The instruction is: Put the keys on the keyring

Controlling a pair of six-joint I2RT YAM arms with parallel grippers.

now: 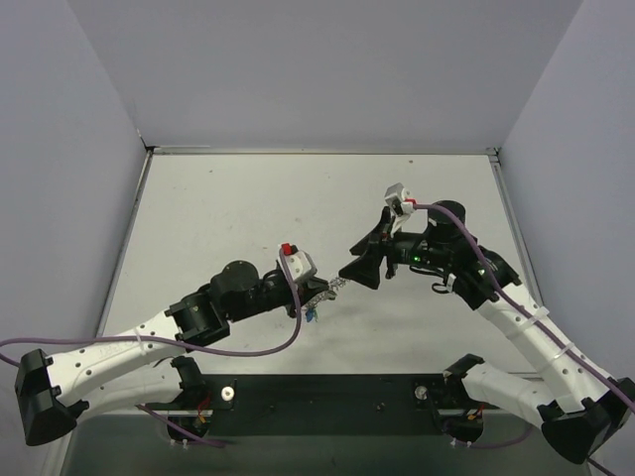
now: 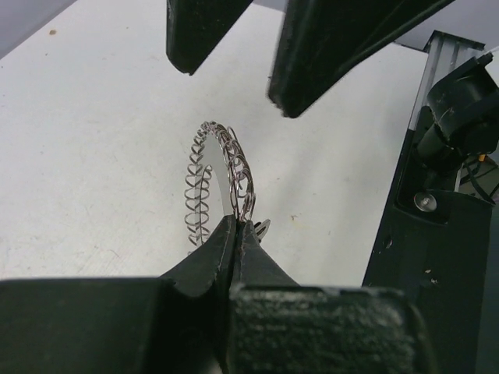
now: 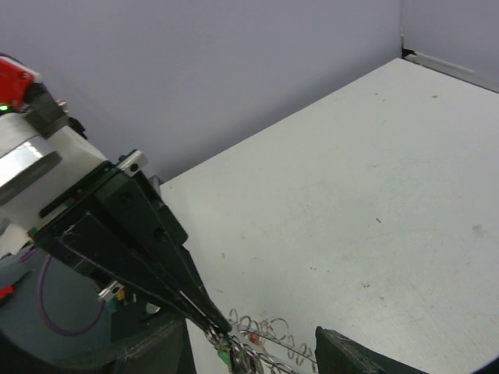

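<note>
The keyring (image 2: 222, 173), a loop of silvery coiled links, stands upright off the table, pinched at its near end by my shut left gripper (image 2: 236, 224). A small key tip (image 2: 263, 228) pokes out beside the left fingers. In the top view the left gripper (image 1: 316, 296) holds the ring (image 1: 335, 287) and a blue key (image 1: 311, 315) hangs below it. My right gripper (image 1: 349, 276) is open, its two dark fingers (image 2: 327, 54) spread just beyond the ring's far end, touching nothing. The right wrist view shows the ring (image 3: 273, 336) with a red key (image 3: 253, 339) and a green key (image 3: 224, 357) on it.
The white table (image 1: 248, 208) is walled by grey panels at the back and sides. A black base rail (image 1: 327, 397) runs along the near edge, also at the right of the left wrist view (image 2: 437, 234). Purple cables trail from both arms.
</note>
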